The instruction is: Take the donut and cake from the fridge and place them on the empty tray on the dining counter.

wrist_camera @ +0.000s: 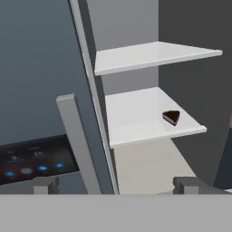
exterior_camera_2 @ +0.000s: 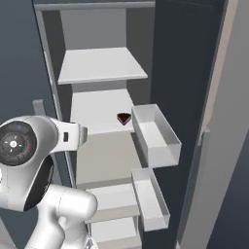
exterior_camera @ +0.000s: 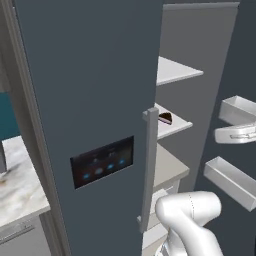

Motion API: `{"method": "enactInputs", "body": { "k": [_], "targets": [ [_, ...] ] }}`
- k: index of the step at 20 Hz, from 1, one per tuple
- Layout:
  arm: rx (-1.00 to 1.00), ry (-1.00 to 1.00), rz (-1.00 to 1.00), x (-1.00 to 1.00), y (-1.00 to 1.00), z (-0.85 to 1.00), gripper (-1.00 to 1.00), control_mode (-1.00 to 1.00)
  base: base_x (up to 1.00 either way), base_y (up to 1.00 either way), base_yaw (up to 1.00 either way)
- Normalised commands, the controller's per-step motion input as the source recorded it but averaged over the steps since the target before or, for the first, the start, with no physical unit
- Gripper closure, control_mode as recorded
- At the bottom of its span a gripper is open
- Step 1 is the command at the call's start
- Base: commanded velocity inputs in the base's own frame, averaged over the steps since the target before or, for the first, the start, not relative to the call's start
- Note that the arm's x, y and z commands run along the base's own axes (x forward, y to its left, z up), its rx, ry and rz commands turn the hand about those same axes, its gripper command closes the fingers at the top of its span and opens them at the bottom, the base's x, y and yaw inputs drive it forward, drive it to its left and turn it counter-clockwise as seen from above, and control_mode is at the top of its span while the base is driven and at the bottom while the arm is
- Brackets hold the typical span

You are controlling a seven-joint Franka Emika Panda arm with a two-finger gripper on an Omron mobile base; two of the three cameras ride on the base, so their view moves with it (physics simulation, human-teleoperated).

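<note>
My tool [wrist_camera: 115, 186] sits spread wide and empty before the tall slate-blue fridge [exterior_camera: 90, 100], its door ajar. I see the small dark brown wedge of cake [wrist_camera: 171, 117] on the fridge's smooth pale grey middle shelf [wrist_camera: 136, 118], near the front edge.

I'm seeing the fridge [exterior_camera_2: 97, 29] standing open, the gap facing the shelves [exterior_camera_2: 99, 65]. Its closed door [exterior_camera: 90, 90] and grey handle [exterior_camera: 149, 170] are crowding the left side. Door bins [exterior_camera_2: 155, 136] are narrowing the right. Cake [wrist_camera: 171, 117] is sitting alone near the shelf's front right edge, bare shelf around it.
</note>
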Motion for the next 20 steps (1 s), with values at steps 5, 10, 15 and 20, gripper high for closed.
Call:
{"method": "enactInputs", "body": {
  "k": [5, 10, 15, 20],
  "targets": [
    [0.0, 0.0, 0.0, 0.0, 0.0, 0.0, -1.0, 1.0, 0.77, -0.44, 0.0],
    [0.0, 0.0, 0.0, 0.0, 0.0, 0.0, -1.0, 1.0, 0.95, -0.15, 0.04],
    [0.0, 0.0, 0.0, 0.0, 0.0, 0.0, -1.0, 1.0, 0.98, 0.01, 0.07],
    [0.0, 0.0, 0.0, 0.0, 0.0, 0.0, -1.0, 1.0, 0.9, 0.02, 0.11]
  ]
}}
